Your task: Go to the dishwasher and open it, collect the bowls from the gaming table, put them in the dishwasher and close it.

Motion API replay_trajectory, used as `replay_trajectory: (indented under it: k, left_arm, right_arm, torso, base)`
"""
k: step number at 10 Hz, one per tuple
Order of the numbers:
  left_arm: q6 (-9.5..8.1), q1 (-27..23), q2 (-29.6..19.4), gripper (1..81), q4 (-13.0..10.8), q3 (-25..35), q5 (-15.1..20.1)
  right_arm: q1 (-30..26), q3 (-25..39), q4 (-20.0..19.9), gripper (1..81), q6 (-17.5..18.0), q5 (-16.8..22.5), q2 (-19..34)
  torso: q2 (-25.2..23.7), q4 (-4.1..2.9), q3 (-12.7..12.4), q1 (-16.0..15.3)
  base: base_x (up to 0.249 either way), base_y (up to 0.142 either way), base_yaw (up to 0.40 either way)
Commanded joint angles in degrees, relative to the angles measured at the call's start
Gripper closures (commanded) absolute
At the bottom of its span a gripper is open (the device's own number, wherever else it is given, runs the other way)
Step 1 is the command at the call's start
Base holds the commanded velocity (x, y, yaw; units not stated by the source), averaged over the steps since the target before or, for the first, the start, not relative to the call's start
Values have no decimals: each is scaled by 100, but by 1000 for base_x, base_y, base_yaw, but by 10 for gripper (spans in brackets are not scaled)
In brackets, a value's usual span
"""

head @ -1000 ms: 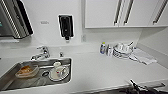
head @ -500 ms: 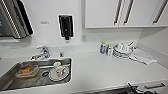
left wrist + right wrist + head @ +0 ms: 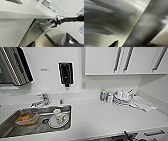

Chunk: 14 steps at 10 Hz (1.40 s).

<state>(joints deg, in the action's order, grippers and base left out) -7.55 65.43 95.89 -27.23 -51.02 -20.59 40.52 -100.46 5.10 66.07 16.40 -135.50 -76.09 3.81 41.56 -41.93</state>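
Brushed-steel dishwasher (image 3: 37, 31) front under the counter (image 3: 105, 117) edge, right end effector (image 3: 54, 24) at its bar handle (image 3: 43, 23), grip state unclear, sink (image 3: 15, 130) with dishes on the counter's left, white wall cabinets (image 3: 102, 60) above

The sink (image 3: 15, 127) was dull steel, the tap (image 3: 41, 100) shiny chrome, the counter (image 3: 105, 118) smooth matt white. The dishwasher (image 3: 36, 31) front looked brushed metal.

A kitchen: steel sink (image 3: 15, 122), faucet (image 3: 41, 100), white counter (image 3: 100, 119), wall cabinets (image 3: 120, 59).
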Motion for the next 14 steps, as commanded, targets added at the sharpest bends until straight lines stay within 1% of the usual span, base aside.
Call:
replay_trajectory:
  k: [1, 3, 7, 9, 12, 14]
  left_arm:
    - [16, -359, -254, 10, -177, 145, 11]
    - [8, -359, -193, 10, -177, 127, 11]
    - [8, -359, -219, 10, -177, 127, 11]
    - [16, -359, -201, 10, -168, 118, 11]
    - [8, -359, -192, 10, -168, 92, 11]
    - [8, -359, -175, 10, -168, 92, 20]
  right_arm:
    - [-276, 115, 158, 10, 37, 382, 264]
    - [-136, 282, 255, 10, 37, 382, 520]
    - [163, 450, 492, 10, 37, 373, 802]
    - [225, 502, 518, 10, 38, 373, 829]
    - [277, 511, 536, 10, 46, 364, 723]
    - [304, 538, 545, 10, 46, 364, 802]
  torso:
    - [0, 0, 0, 0]
    - [0, 0, 0, 0]
    - [0, 0, 0, 0]
    - [0, 0, 0, 0]
    - [0, 0, 0, 0]
    - [0, 0, 0, 0]
  base:
    - [0, 0, 0]
    - [0, 0, 0]
    - [0, 0, 0]
    - [0, 0, 0]
    - [0, 0, 0]
    - [0, 0, 0]
